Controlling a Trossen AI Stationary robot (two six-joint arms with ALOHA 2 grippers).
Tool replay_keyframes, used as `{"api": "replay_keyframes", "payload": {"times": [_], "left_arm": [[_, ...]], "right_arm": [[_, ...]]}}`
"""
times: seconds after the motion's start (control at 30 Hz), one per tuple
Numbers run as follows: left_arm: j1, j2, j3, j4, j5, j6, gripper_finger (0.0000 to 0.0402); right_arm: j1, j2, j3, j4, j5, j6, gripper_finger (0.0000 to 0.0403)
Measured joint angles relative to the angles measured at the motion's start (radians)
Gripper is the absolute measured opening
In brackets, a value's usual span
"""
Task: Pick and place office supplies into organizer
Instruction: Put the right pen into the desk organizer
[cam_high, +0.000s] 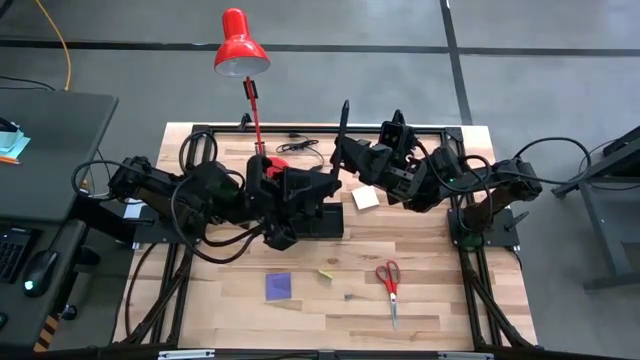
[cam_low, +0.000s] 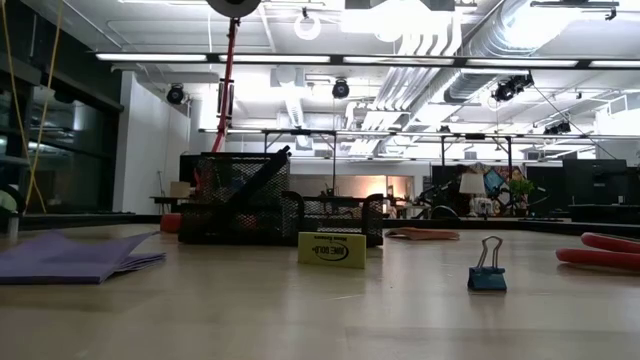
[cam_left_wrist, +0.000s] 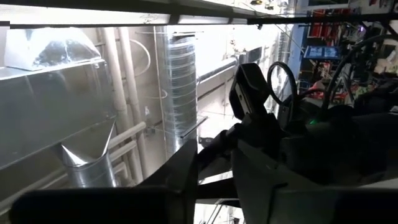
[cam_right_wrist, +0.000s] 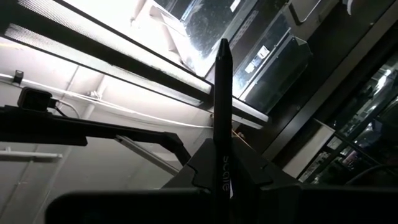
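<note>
From above, both arms are crowding the middle of the tabletop (cam_high: 430, 300). The right tool (cam_high: 343, 150) is gripping a dark pen (cam_high: 343, 118), and the right wrist view is showing what the overhead shot can't: the pen (cam_right_wrist: 222, 106) is sticking straight out from between the clamped fingers, with ceiling lights behind it. The left tool (cam_high: 325, 185) is sitting right over the black organizer (cam_high: 322, 222), mostly covering it from overhead. Its fingers are nearly shut; the left wrist view is just giving dark arm parts and ductwork.

The low view is the only one showing the organizer (cam_low: 270, 205) properly: black mesh, with a dark pen leaning in its tall section. It's also catching a blue binder clip (cam_low: 487, 272) and a yellow eraser (cam_low: 332, 250).

Lying loose nearer the front edge: the purple note pad (cam_high: 279, 286) and red-handled scissors (cam_high: 389, 280). The pale yellow note pad (cam_high: 365, 198) is just beside the organizer. The red lamp (cam_high: 240, 45) is leaning over the far edge.
</note>
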Motion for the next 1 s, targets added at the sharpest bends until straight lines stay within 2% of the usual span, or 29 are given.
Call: {"api": "replay_keyframes", "payload": {"times": [0.5, 0.63, 1.0], "left_arm": [[0.000, -0.002, 0.001, 0.009, 0.001, 0.035, 0.0027], [0.000, 0.000, 0.000, 0.079, 0.010, 0.041, 0.0009], [0.000, 0.001, 0.003, 0.082, -0.010, 0.042, 0.0002]], "right_arm": [[0.000, 0.000, 0.000, 0.004, -0.001, -0.014, 0.0011], [0.000, -0.003, 0.000, -0.032, 0.006, 0.003, 0.0012], [0.000, 0.006, 0.000, -0.006, -0.007, -0.060, 0.0070]]}}
